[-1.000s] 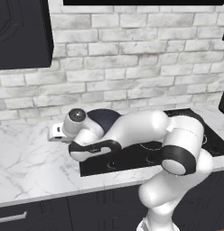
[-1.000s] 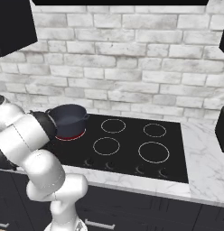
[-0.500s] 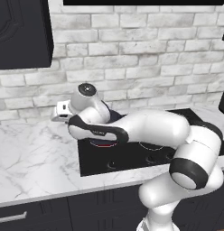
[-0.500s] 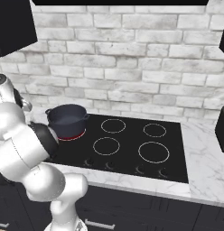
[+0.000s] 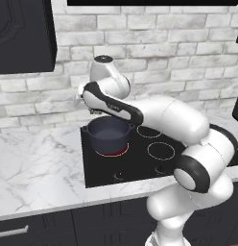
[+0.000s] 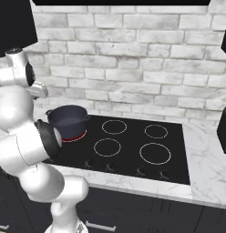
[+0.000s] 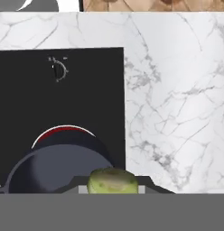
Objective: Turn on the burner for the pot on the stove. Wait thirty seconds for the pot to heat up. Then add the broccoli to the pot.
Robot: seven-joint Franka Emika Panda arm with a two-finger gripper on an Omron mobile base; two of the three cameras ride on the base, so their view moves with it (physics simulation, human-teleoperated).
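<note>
Broccoli (image 7: 112,180) sits clamped between the finger tips of the gripper (image 7: 112,186) in the hand view, a small green lump with a pale cut face turned toward the camera. Below it in that view lies the pot (image 7: 55,168), its open dark blue-grey mouth just to one side of the floret, so the floret hangs near the pot's rim rather than squarely over its middle. A red arc of the burner (image 7: 64,130) shows past the pot's edge on the black glass of the stove (image 7: 86,90), and a small knob (image 7: 58,71) shows farther along the glass. White marble counter (image 7: 177,99) runs beside the stove. From the left base view the pot (image 5: 106,134) stands on the left ring of the stove (image 5: 135,163), the burner (image 5: 113,153) glowing red around its base, with the arm's wrist raised above and behind it against the brick wall (image 5: 164,53). The right base view gives the same pot (image 6: 67,119) on its red ring (image 6: 74,136), while the other rings are white.
</note>
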